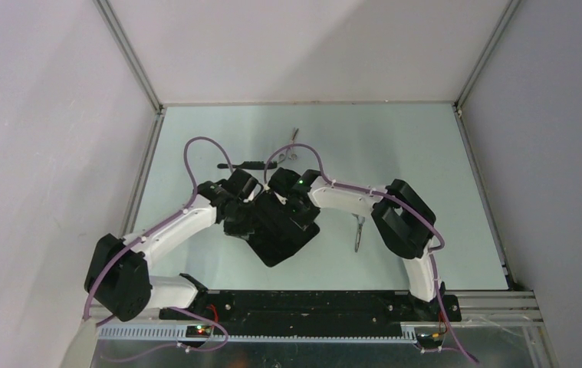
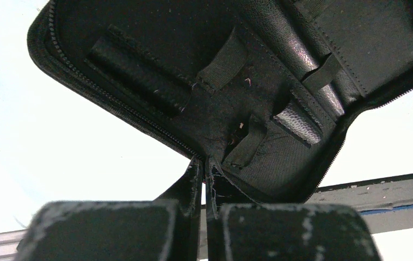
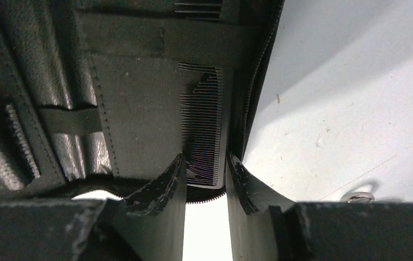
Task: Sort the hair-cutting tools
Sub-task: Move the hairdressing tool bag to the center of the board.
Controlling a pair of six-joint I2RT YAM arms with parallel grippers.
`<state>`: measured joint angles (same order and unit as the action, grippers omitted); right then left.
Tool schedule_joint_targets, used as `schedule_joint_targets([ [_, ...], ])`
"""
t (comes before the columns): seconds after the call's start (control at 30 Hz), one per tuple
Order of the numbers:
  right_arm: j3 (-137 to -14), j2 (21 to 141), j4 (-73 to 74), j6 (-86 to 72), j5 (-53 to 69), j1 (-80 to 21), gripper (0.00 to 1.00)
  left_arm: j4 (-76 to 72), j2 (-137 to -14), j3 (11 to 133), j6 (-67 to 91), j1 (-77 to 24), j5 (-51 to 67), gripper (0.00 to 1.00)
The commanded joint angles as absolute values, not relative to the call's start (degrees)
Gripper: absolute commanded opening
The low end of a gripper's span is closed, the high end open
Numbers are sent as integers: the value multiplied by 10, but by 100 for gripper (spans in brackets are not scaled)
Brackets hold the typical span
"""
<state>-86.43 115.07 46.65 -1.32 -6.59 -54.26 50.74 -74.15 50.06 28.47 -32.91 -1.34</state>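
Note:
A black fabric case (image 1: 281, 244) lies open at the table's middle. My left gripper (image 2: 204, 168) is shut on the case's zipper edge (image 2: 139, 117) and holds it up. My right gripper (image 3: 205, 163) is shut on a slim black comb (image 3: 203, 128), which sits under an elastic strap inside the case (image 3: 133, 119). In the top view both grippers, left (image 1: 248, 205) and right (image 1: 281, 205), meet over the case. A second black comb (image 1: 243, 164) lies on the table behind them. One pair of silver scissors (image 1: 359, 232) lies right of the case, another (image 1: 291, 147) lies further back.
Both arms cross the table's middle, with purple cables looping above them. Grey walls and metal rails enclose the table on the left, back and right. A scissor ring (image 3: 359, 197) shows on the table in the right wrist view.

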Motion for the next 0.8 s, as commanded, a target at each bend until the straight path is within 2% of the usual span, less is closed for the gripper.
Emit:
schedule_joint_targets([
  [0.0,-869,1162,441,-40,-83,-530,0,507,-715,500,284,-336,-9,0],
  [0.4,-825,1151,430,-66,-71,-520,0,498,-715,496,290,-336,-11,0],
  [0.77,-813,1122,450,-100,-56,-524,11,472,-721,484,299,-336,-8,0],
])
